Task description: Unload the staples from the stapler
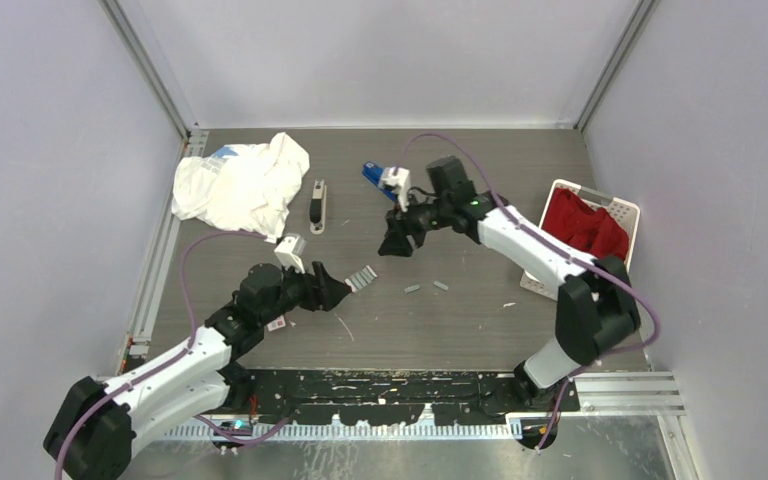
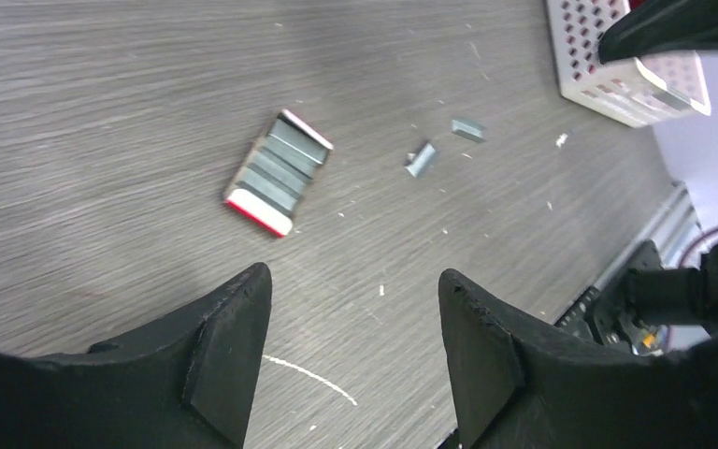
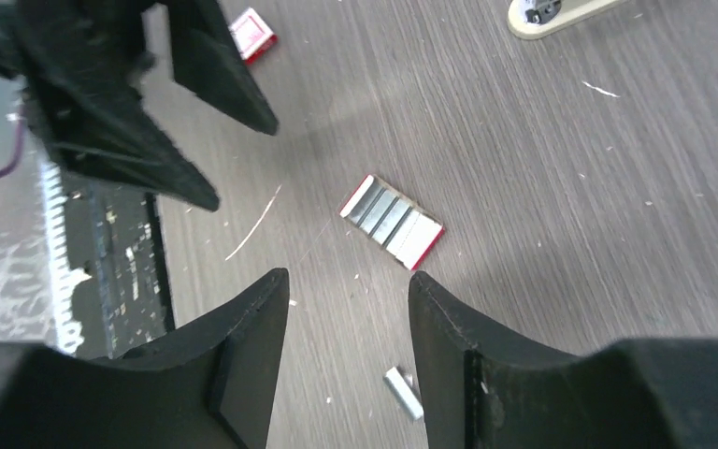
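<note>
The beige and black stapler (image 1: 317, 207) lies at the back of the table, left of centre; its end shows in the right wrist view (image 3: 561, 14). Two loose staple strips (image 1: 412, 289) (image 1: 441, 285) lie mid-table. They show in the left wrist view (image 2: 421, 159) (image 2: 468, 130), and one shows in the right wrist view (image 3: 404, 393). An open red-edged card tray (image 1: 361, 278) (image 2: 279, 173) (image 3: 392, 221) holds more grey strips. My left gripper (image 1: 335, 292) (image 2: 355, 281) is open and empty, just left of the tray. My right gripper (image 1: 395, 245) (image 3: 348, 281) is open and empty, above the table behind the tray.
A white cloth (image 1: 240, 185) lies at the back left. A white basket (image 1: 622, 212) (image 2: 631, 75) with a red cloth stands at the right. A blue object (image 1: 373, 175) lies behind the right gripper. A small red-and-white box (image 3: 253, 33) (image 1: 278, 323) lies beside the left arm.
</note>
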